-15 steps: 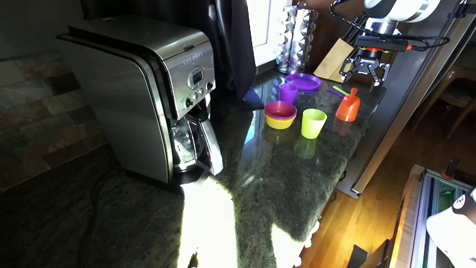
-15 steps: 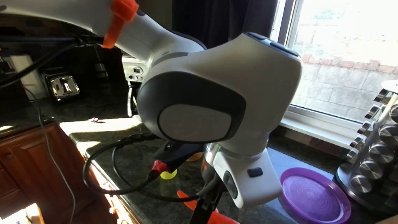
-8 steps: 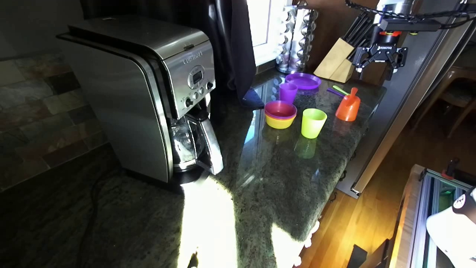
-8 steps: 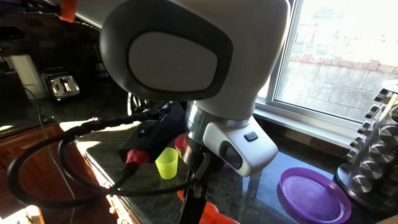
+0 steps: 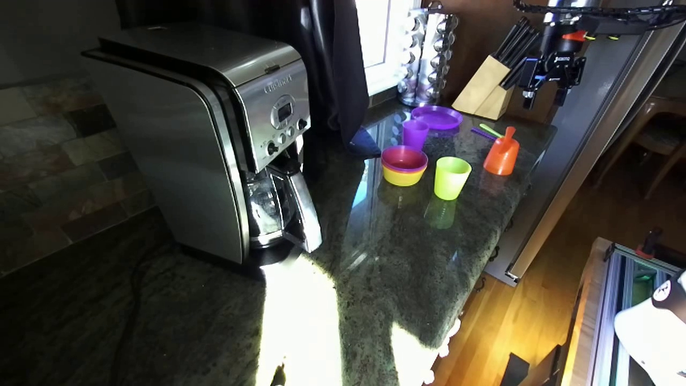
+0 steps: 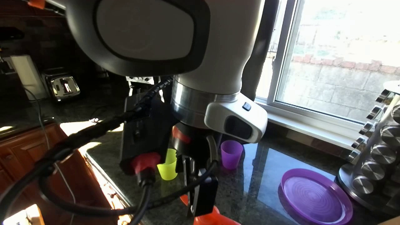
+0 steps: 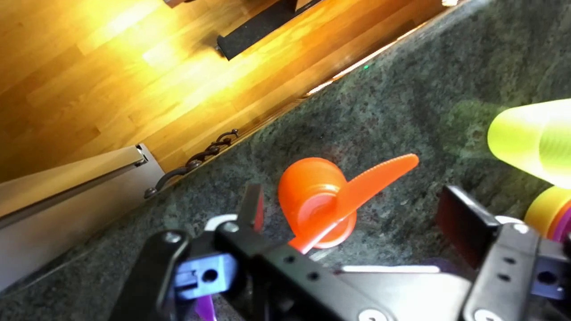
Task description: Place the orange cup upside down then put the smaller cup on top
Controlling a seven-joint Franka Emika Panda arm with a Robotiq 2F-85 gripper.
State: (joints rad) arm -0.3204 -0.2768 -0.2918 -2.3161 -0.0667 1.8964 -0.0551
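The gripper (image 5: 544,99) is seen in the upper right of the frame in an exterior view, held above and apart from the things on the dark counter (image 5: 396,273). In the wrist view it is shown spread wide, one of its pads (image 7: 461,225) being seen toward the right of the frame and its fellow just left of centre.

Between the pads in that picture, near the centre, the orange cup (image 7: 307,187) is seen. It is stood upside down on the counter, and an orange knife (image 7: 383,177) with a serrated edge is laid across its upturned base.

By an exterior view, the lime green cup (image 5: 451,181) is shown upright at right of centre, lower and further left than the orange cup, with stacked bowls (image 5: 404,177) just beside it. Higher in the frame a purple cup (image 5: 415,135), a purple plate (image 5: 438,119) and a knife block (image 5: 482,88) are seen. In an exterior view the orange cup is partly hidden at the bottom edge, behind the gripper.
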